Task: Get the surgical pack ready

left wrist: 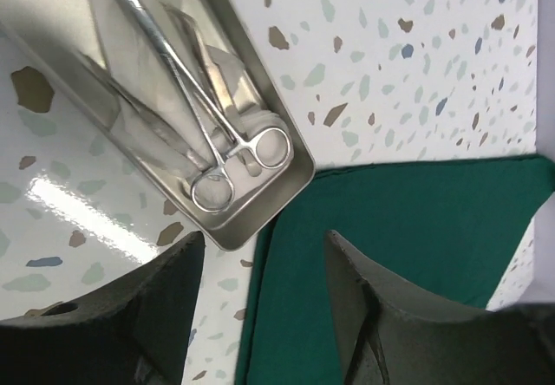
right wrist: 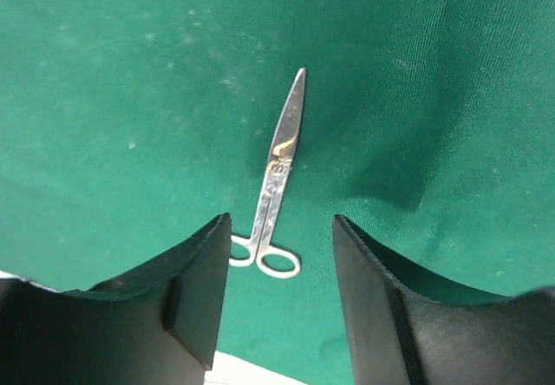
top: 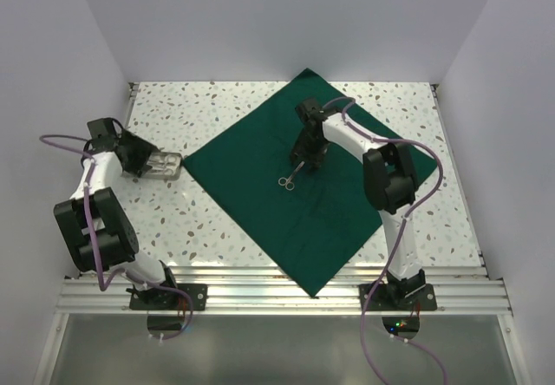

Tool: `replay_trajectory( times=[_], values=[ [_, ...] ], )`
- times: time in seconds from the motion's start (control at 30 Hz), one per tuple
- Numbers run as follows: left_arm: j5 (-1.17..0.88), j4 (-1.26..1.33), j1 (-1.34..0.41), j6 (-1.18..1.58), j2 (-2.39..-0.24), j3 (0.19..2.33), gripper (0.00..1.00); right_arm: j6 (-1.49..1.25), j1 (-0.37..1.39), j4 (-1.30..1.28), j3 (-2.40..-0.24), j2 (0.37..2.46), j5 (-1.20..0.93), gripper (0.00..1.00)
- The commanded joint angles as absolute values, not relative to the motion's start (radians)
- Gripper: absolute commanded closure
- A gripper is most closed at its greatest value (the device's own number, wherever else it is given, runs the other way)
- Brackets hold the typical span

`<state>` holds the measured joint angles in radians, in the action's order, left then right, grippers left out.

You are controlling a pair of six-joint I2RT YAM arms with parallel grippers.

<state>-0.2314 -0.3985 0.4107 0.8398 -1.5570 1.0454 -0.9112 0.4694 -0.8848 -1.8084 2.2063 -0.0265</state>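
The right arm reaches over the middle of the green cloth (top: 329, 203), elbow bent, its claw (right wrist: 281, 222) pointing down with the jaws wide apart and holding nothing. A pair of scissors (right wrist: 279, 172) lies flat on the cloth just below the gap, blades closed. The left arm folds out beyond the cloth's left corner; its claw (left wrist: 264, 236) hangs wide and empty over a metal tray (left wrist: 52, 8) just beside that corner. The tray holds a ring-handled clamp (left wrist: 204, 116) and some flat pieces, perhaps gauze. The cloth lies spread corner-on across a speckled table (top: 217, 107) between plain white walls (top: 260, 21).
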Motion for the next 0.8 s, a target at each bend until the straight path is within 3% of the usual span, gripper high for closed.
replay_trajectory(
  times=[0.0, 0.17, 0.63, 0.67, 0.7, 0.77],
  values=[
    [-0.183, -0.42, 0.336, 0.732, -1.531, 1.12, 0.39, -0.972, 0.479, -0.894, -1.844, 2.23, 0.041, 0.48],
    [-0.169, -0.405, 0.258, 0.693, -1.496, 1.095, 0.39, -0.976, 0.503, -0.942, -1.937, 2.281, 0.074, 0.51],
    [-0.27, -0.411, 0.23, 0.618, -1.479, 1.1, 0.38, -1.023, 0.514, -0.971, -1.939, 2.364, 0.071, 0.57],
    [-0.278, -0.42, 0.215, 0.608, -1.483, 1.106, 0.38, -1.02, 0.514, -0.98, -1.956, 2.379, 0.063, 0.59],
    [-0.285, -0.426, 0.206, 0.588, -1.492, 1.112, 0.38, -1.016, 0.512, -0.997, -1.963, 2.39, 0.055, 0.74],
    [-0.29, -0.426, 0.177, 0.575, -1.491, 1.124, 0.37, -1.011, 0.514, -1.017, -1.968, 2.41, 0.049, 0.82]
  ],
)
